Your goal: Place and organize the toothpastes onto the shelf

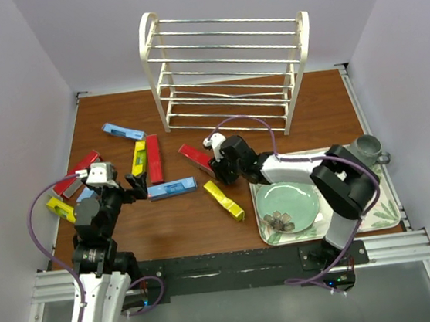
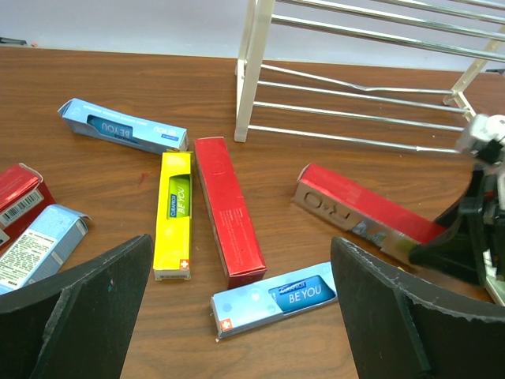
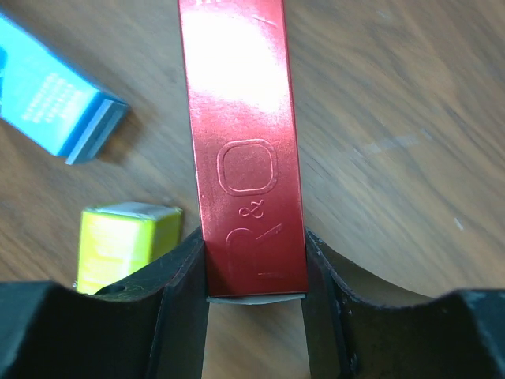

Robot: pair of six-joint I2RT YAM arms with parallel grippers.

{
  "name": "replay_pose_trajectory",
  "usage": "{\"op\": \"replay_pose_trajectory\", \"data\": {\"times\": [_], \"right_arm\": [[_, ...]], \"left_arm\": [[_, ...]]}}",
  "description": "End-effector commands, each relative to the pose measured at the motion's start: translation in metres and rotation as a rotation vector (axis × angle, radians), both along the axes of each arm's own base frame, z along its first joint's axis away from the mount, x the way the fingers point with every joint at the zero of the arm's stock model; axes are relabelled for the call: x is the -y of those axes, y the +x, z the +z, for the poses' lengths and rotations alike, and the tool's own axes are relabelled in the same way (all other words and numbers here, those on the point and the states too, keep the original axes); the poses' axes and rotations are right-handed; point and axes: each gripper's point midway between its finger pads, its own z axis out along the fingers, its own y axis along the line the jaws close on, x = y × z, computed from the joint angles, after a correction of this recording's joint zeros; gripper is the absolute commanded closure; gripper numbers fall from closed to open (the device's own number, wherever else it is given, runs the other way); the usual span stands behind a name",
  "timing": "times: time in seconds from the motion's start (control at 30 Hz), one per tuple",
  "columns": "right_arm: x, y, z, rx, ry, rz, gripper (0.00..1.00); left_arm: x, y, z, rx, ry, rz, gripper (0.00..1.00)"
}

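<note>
Well, nothing is placed yet: the shelf at 12 o'clock holds no box.
Nine toothpastes wait on the table: three red, three yellow, three light blue. The right gripper pinches one red box by its end, at 6 o'clock from the shelf; the left gripper hangs wide apart.

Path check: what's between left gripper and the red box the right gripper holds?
A light blue box, flat, short of the red box; top and left wrist views.
</note>
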Motion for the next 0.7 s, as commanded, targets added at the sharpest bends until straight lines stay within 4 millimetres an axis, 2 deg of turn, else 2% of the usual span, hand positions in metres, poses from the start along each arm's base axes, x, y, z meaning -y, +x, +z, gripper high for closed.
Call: {"op": "replay_pose_trajectory", "data": {"times": [0.0, 0.13, 0.2, 0.4, 0.5, 0.67], "right_arm": [[0.011, 0.028, 0.057, 0.158, 0.142, -0.216, 0.84], [0.036, 0.035, 0.075, 0.198, 0.199, -0.405, 0.84], [0.057, 0.042, 0.084, 0.240, 0.202, -0.509, 0.85], [0.101, 0.065, 0.093, 0.279, 0.236, -0.762, 0.86], [0.112, 0.078, 0.102, 0.316, 0.265, -0.831, 0.87], [0.122, 0.101, 0.100, 0.359, 0.258, -0.900, 0.87]], "left_arm": [[0.003, 0.000, 0.015, 0.049, 0.012, -0.018, 0.01], [0.005, 0.000, 0.015, 0.051, 0.012, -0.024, 0.01], [0.006, -0.001, 0.016, 0.055, 0.011, -0.030, 0.01], [0.013, -0.003, 0.017, 0.058, 0.009, -0.052, 0.01], [0.017, -0.004, 0.016, 0.054, 0.008, -0.067, 0.01], [0.025, -0.005, 0.013, 0.041, 0.007, -0.099, 0.01]]}}
